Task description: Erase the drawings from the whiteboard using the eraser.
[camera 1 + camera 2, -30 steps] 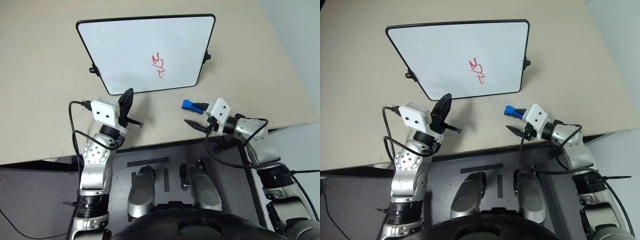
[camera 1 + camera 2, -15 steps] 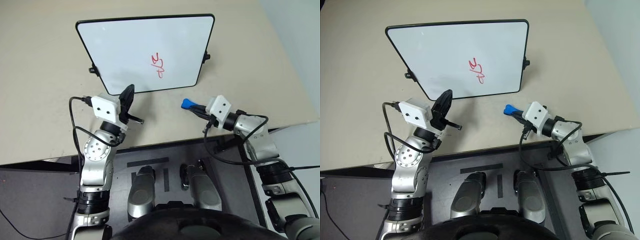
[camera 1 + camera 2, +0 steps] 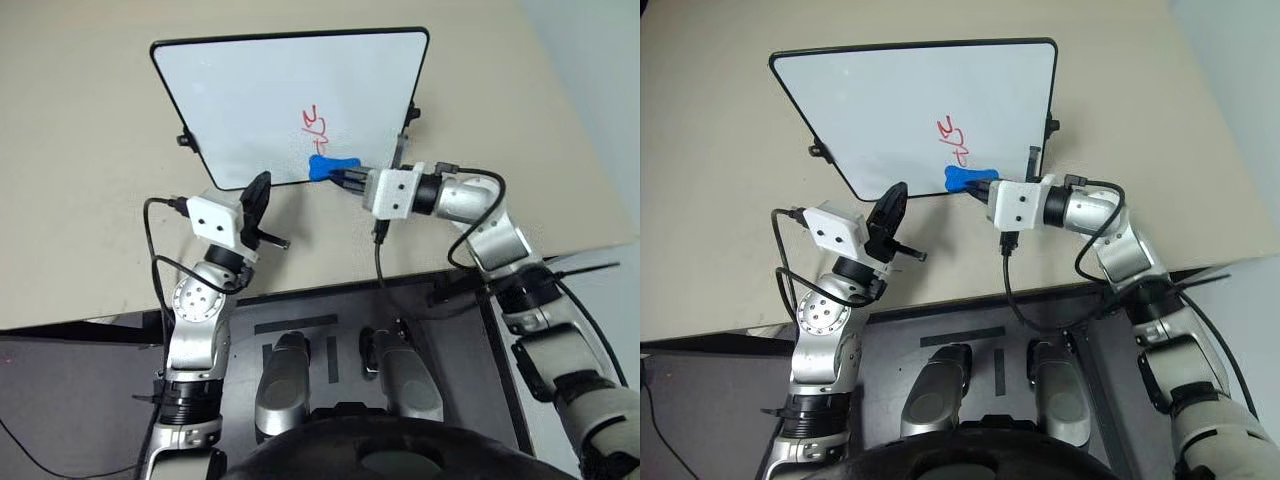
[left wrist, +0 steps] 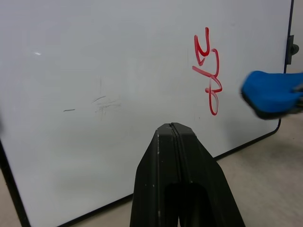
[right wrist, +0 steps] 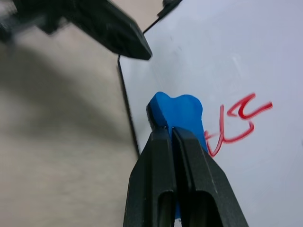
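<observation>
Eraser's sitting at the board's near edge, right under the scribble

The right gripper point(image 3: 345, 176) is pinching the blue eraser point(image 3: 330, 167) tight between its fingers and holding it over the lower edge of the whiteboard point(image 3: 250, 90), just below the red drawings point(image 3: 316, 124), which are looking untouched. The whiteboard is propped up on the tan table point(image 3: 90, 200). The left gripper point(image 3: 258, 190) is hanging by the board's near corner with its fingers pressed together, gripping nothing.
</observation>
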`<control>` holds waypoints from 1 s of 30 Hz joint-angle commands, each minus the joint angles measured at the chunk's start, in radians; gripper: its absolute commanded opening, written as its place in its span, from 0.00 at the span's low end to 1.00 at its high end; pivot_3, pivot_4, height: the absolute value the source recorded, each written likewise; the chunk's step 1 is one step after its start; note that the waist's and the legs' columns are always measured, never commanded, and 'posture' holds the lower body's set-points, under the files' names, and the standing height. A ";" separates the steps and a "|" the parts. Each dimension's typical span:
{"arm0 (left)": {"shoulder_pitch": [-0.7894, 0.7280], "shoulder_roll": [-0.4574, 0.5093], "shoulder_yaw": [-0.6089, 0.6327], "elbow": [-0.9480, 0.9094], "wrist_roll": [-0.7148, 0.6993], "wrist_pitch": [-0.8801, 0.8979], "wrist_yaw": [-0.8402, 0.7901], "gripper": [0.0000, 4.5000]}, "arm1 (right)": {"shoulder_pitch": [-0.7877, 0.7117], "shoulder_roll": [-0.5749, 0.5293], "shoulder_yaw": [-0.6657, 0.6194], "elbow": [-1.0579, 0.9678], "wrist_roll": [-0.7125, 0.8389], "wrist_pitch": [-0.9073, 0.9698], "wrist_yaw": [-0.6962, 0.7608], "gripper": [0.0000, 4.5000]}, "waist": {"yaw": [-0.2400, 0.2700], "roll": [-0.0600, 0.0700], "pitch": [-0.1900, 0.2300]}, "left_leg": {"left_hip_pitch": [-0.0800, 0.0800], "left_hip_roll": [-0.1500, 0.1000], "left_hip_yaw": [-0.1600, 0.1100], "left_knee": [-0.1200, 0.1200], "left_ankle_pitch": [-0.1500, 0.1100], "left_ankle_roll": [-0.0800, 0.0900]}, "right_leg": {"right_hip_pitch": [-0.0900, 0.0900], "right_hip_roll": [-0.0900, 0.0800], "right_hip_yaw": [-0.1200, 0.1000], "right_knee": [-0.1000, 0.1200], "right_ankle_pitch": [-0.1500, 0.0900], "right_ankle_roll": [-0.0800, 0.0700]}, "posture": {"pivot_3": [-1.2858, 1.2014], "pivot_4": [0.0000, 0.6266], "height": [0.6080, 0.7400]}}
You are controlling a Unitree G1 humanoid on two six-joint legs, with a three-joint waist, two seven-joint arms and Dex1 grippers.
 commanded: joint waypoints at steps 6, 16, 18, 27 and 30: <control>0.011 0.001 0.022 0.074 -0.003 -0.122 -0.015 0.00 | -0.217 0.035 0.056 0.428 -0.269 -0.283 -0.331 0.01 | -0.003 0.000 0.000 | -0.002 0.001 0.000 -0.001 -0.001 -0.001 | -0.005 0.000 0.000 0.002 0.002 -0.001 | 0.52 0.24 1.00; 0.000 -0.006 0.018 0.120 0.003 -0.173 -0.018 0.00 | -0.318 0.026 0.040 0.508 -0.394 -0.381 -0.630 0.01 | -0.006 0.001 0.001 | -0.002 0.001 0.000 -0.001 -0.001 -0.001 | -0.008 0.000 0.000 0.004 0.010 -0.006 | 0.52 0.24 1.00; -0.004 -0.007 0.014 0.118 0.004 -0.171 -0.017 0.00 | -0.329 0.022 0.039 0.500 -0.400 -0.385 -0.659 0.01 | -0.007 0.002 0.001 | -0.002 0.002 0.000 -0.001 -0.001 -0.001 | -0.008 0.000 -0.001 0.002 0.012 -0.006 | 0.52 0.24 1.00; -0.031 -0.015 -0.001 0.107 0.007 -0.148 -0.013 0.00 | -0.366 0.026 0.043 0.481 -0.382 -0.372 -0.678 0.01 | -0.008 0.001 0.001 | -0.002 0.004 0.000 -0.002 -0.001 0.000 | -0.008 0.001 -0.001 -0.001 0.014 -0.006 | 0.52 0.24 1.00; -0.034 -0.017 -0.006 0.101 0.008 -0.141 -0.009 0.00 | -0.345 0.042 0.064 0.495 -0.378 -0.373 -0.641 0.01 | -0.010 0.001 0.001 | -0.002 0.004 0.000 -0.002 -0.001 0.000 | -0.008 0.001 -0.001 -0.002 0.013 -0.006 | 0.52 0.24 1.00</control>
